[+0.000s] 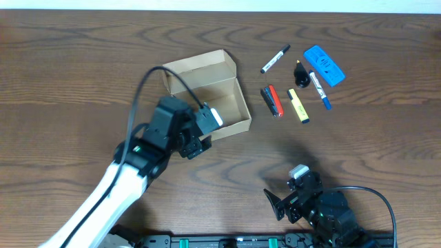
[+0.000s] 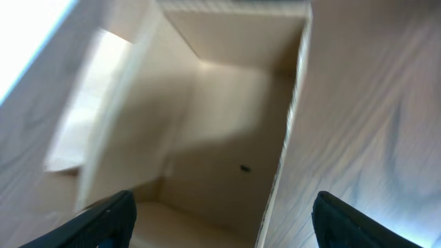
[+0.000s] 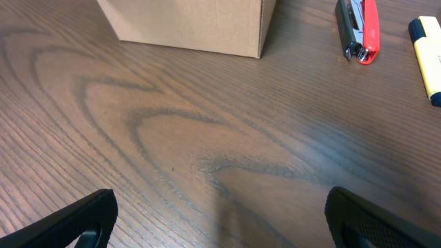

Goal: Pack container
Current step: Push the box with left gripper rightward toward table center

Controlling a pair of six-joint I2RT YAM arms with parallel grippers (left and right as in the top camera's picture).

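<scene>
The container, a tan cardboard box (image 1: pixel 219 102), stands open in the middle of the table with its flap lid (image 1: pixel 200 65) raised at the back. My left gripper (image 1: pixel 204 131) is open and empty, hovering over the box's near edge. In the left wrist view the empty box interior (image 2: pixel 227 138) fills the middle of the frame, and one box wall runs between the open fingers (image 2: pixel 220 227). My right gripper (image 1: pixel 282 203) is open and empty near the table's front edge. Its wrist view shows bare wood between the fingers (image 3: pixel 220 220) and the box (image 3: pixel 193 24) far ahead.
To the right of the box lie a red stapler (image 1: pixel 271 100), a yellow highlighter (image 1: pixel 298 105), a black marker (image 1: pixel 275 59), a blue marker (image 1: pixel 319 89), a small black object (image 1: pixel 300 72) and a blue eraser (image 1: pixel 324 65). The stapler (image 3: pixel 358 27) and highlighter (image 3: pixel 427 45) also show in the right wrist view.
</scene>
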